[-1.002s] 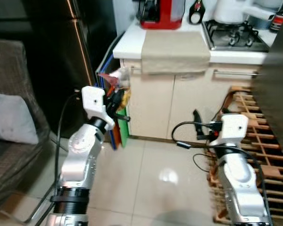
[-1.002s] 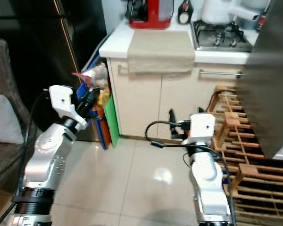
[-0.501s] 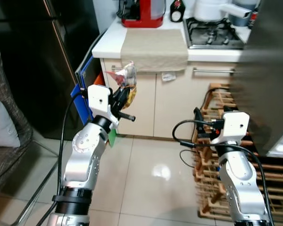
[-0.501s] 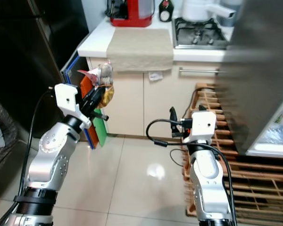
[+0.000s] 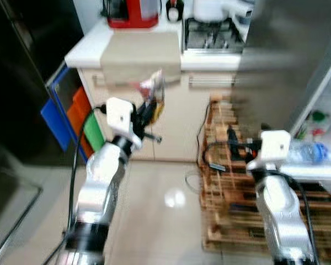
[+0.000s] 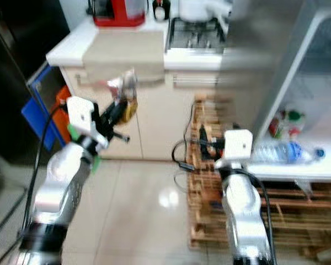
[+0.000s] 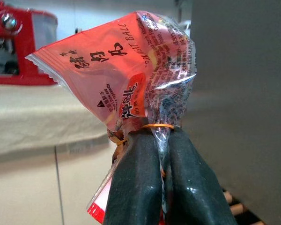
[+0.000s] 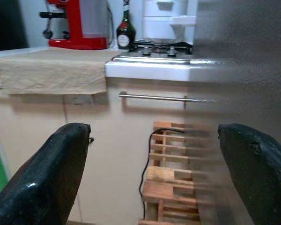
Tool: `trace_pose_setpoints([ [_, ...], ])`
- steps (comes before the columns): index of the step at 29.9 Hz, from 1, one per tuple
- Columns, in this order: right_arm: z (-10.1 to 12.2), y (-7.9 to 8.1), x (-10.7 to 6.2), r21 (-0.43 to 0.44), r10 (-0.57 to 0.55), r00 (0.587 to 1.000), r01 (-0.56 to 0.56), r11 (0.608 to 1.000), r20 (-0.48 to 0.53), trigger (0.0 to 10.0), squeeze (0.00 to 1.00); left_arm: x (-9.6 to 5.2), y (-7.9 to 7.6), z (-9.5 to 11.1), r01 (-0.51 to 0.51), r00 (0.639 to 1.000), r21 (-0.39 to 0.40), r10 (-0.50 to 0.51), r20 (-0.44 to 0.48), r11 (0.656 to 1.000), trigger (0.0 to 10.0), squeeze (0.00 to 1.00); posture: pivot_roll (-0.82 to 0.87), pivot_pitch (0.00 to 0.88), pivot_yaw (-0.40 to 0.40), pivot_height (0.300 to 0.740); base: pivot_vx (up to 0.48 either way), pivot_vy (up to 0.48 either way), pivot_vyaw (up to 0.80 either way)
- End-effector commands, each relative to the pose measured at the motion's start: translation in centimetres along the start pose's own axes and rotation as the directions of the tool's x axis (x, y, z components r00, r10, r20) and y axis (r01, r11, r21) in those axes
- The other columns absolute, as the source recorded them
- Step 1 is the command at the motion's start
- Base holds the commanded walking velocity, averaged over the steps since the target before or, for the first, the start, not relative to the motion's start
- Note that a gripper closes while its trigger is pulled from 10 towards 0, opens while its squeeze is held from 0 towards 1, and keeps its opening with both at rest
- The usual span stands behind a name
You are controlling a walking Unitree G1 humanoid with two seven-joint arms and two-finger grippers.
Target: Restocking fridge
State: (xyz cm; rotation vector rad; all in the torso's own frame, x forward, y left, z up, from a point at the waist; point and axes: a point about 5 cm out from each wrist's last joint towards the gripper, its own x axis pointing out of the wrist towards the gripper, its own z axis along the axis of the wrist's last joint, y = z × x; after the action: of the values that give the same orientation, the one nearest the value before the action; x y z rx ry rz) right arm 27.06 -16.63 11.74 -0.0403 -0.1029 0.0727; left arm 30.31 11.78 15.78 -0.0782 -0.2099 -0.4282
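My left gripper (image 5: 149, 112) is in front of the cream cabinets. It is shut on the knotted neck of a red and clear snack bag (image 7: 131, 75), seen in the head view as the snack bag (image 5: 153, 89) sticking up from the fingers. My right gripper (image 8: 152, 154) is open and holds nothing; it is the right gripper (image 5: 230, 138) hovering over the wooden rack. At the right the fridge (image 6: 320, 66) stands open, its grey door (image 5: 281, 55) swung out. A water bottle (image 6: 287, 152) lies on its white shelf.
A wooden slatted rack (image 5: 231, 182) stands on the floor below the fridge. The counter (image 5: 83, 52) carries a beige cloth (image 5: 140, 55), a red coffee machine (image 5: 132, 11) and a gas stove (image 5: 209, 36). Blue, orange and green boards (image 5: 71, 116) lean beside a dark appliance (image 5: 22, 66).
The camera has swung to the right, bringing the open fridge interior and the water bottle into view. Both arms keep their pose, and the left gripper still grips the snack bag.
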Motion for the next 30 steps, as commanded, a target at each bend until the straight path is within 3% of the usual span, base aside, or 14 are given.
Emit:
trace_pose_setpoints([
  [1, 0.1, 0.2, 0.0, 0.016, 0.007, 1.000, -0.007, 1.000, 0.004, 10.0, 0.00, 0.0, 0.6, 0.5, -0.021, 1.000, 0.040, 0.021, 0.010, 0.999, 10.0, 0.00, -0.09, 0.000, 0.061, 0.740, 0.000, 0.000, 0.00],
  [20, 0.0, 0.1, 0.2, 0.017, 0.004, 1.000, -0.004, 1.000, 0.005, 10.0, 0.00, 0.1, 0.0, 0.8, 0.044, 0.999, 0.033, -0.045, 0.031, 0.998, 10.0, 0.00, -0.09, 0.000, 0.065, 0.740, -0.079, -0.066, 0.00],
  [30, -0.2, -0.1, 0.1, 0.011, 0.003, 1.000, -0.003, 1.000, 0.002, 10.0, 0.00, -0.2, -1.1, 1.2, 0.136, 0.988, 0.028, -0.137, 0.063, 0.990, 10.0, 0.00, -0.09, 0.000, 0.063, 0.740, 0.000, -0.480, 0.00],
])
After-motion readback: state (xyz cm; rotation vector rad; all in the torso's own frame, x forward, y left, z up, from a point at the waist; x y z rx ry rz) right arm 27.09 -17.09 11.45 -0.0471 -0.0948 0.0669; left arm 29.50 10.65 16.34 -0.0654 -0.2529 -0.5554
